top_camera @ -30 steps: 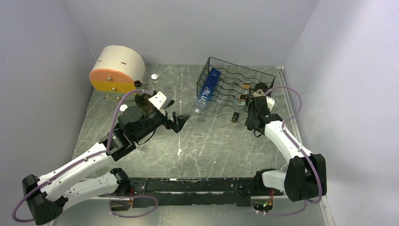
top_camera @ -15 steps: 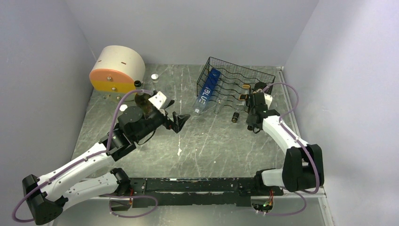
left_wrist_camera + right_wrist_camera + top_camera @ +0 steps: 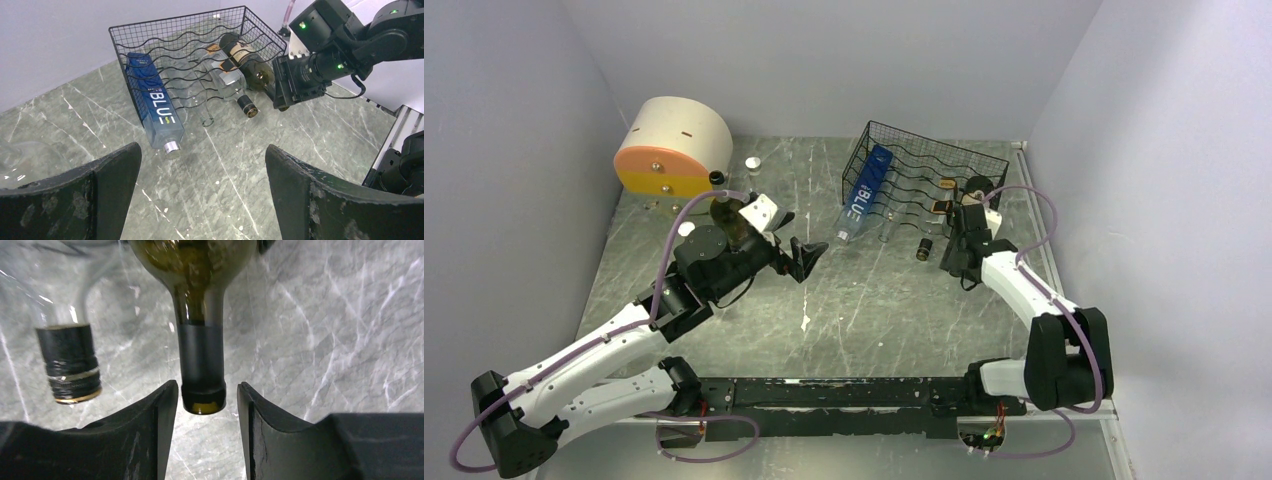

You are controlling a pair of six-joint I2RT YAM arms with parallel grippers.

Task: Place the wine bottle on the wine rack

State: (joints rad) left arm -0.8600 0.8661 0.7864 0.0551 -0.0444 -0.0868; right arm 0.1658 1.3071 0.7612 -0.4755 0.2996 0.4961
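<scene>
Glossy glass bottle (image 3: 200,325), matt wire rack (image 3: 165,27)

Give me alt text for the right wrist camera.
Dark green wine bottle neck between the right gripper's parted fingers, a slim gap each side. To its left, a black-capped clear bottle; grey marbled table beneath.

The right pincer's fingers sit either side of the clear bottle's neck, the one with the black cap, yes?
No. The right wrist view shows the right pincer straddling the dark green wine bottle at its neck; the clear bottle with the black cap lies beside, outside its jaws.
</scene>
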